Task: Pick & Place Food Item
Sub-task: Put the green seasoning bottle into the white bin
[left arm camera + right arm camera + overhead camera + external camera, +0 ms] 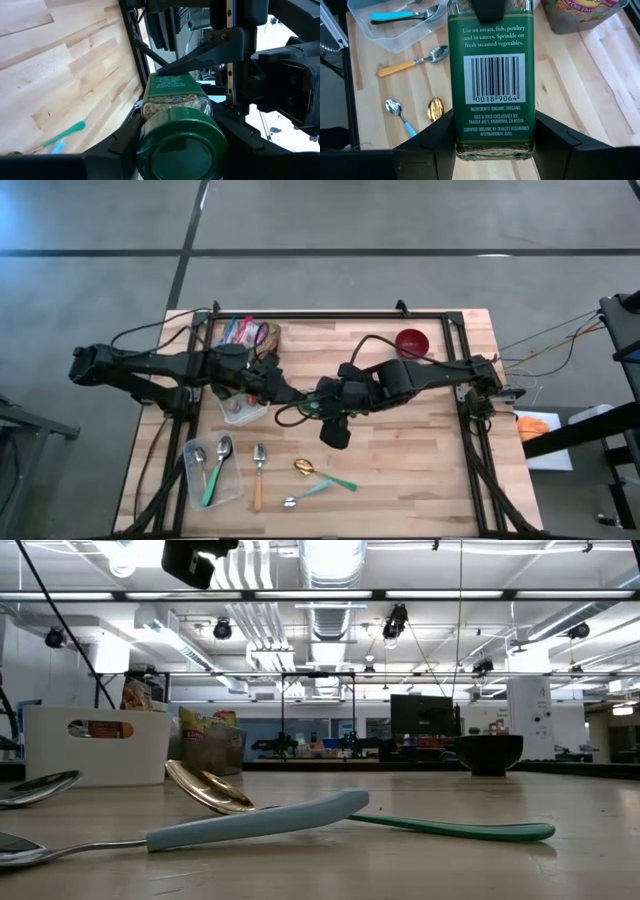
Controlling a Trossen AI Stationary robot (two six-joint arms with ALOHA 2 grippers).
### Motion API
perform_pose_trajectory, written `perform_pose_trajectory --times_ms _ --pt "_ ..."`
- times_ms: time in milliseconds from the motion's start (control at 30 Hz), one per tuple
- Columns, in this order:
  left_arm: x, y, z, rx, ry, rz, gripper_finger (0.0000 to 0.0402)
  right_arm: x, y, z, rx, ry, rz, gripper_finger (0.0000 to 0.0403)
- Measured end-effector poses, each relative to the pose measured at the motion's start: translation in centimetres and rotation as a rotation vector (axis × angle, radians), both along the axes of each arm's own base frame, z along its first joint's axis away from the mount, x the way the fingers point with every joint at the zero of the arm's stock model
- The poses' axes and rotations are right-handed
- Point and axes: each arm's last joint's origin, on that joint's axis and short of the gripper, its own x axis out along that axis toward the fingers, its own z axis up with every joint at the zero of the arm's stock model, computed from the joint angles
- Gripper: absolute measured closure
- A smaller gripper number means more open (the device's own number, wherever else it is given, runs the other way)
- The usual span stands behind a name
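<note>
Oregano is filling a glass spice jar (pixel 492 75) with a green label and green lid, and that jar is hanging above the middle of the desk (pixel 420 450), between the two arms. The right tool (pixel 494 135) is pinching the jar at its base, one finger pressing on each side. The left tool (pixel 177 145) is flanking the lid end of the same jar, a finger showing on either side of the green lid; whether those fingers are pressing on it I cannot tell. At the near left a clear plastic tray (pixel 235 485) is holding a silver spoon and a green-handled spoon (pixel 212 480). At the far left a basket (pixel 245 332) is holding coloured snack packets. A small clear tub (pixel 240 412) is lying partly under the left arm, its contents hidden. A red bowl (pixel 412 341) is standing at the far right, well apart from the jar. Loose on the near desk are lying a wooden-handled spoon (pixel 258 475), a gold spoon (pixel 304 466) and a blue-handled spoon (pixel 305 495).
</note>
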Motion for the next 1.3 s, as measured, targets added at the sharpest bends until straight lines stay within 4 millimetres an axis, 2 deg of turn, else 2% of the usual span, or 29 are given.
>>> perform_pose_trajectory --times_ms 133,367,500,667,833,967,1100,1300 --pt "-0.2 0.1 0.2 0.020 -0.011 -0.001 0.0213 0.0 0.0 0.0 -0.004 -0.005 -0.005 0.0207" --pt "-1.9 0.9 1.3 0.112 -0.029 0.005 0.0213 0.1 -0.2 0.3 0.020 -0.028 -0.038 0.0089" --pt "-3.6 1.2 1.5 0.142 0.018 0.010 0.0213 0.0 -0.1 0.3 0.024 -0.025 -0.042 0.0057" --pt "-6.9 1.5 1.6 0.209 0.208 -0.015 0.0213 0.0 -0.2 0.2 0.028 -0.021 -0.049 0.0049" --pt "-10.5 1.7 3.4 0.321 0.479 -0.016 0.0213 0.0 -0.1 0.2 0.029 -0.018 -0.046 0.0048" --pt "-12.1 1.9 5.2 0.455 0.634 -0.039 0.0213 0.0 -0.1 0.2 0.029 -0.017 -0.045 0.0048" --pt "-12.1 1.8 5.2 0.554 0.766 -0.114 0.0213 -0.1 -0.1 0.2 0.028 -0.016 -0.044 0.0047" --pt "-10.6 1.2 2.5 0.655 0.953 -0.267 0.0213 -0.1 -0.1 0.2 0.028 -0.012 -0.045 0.0047"
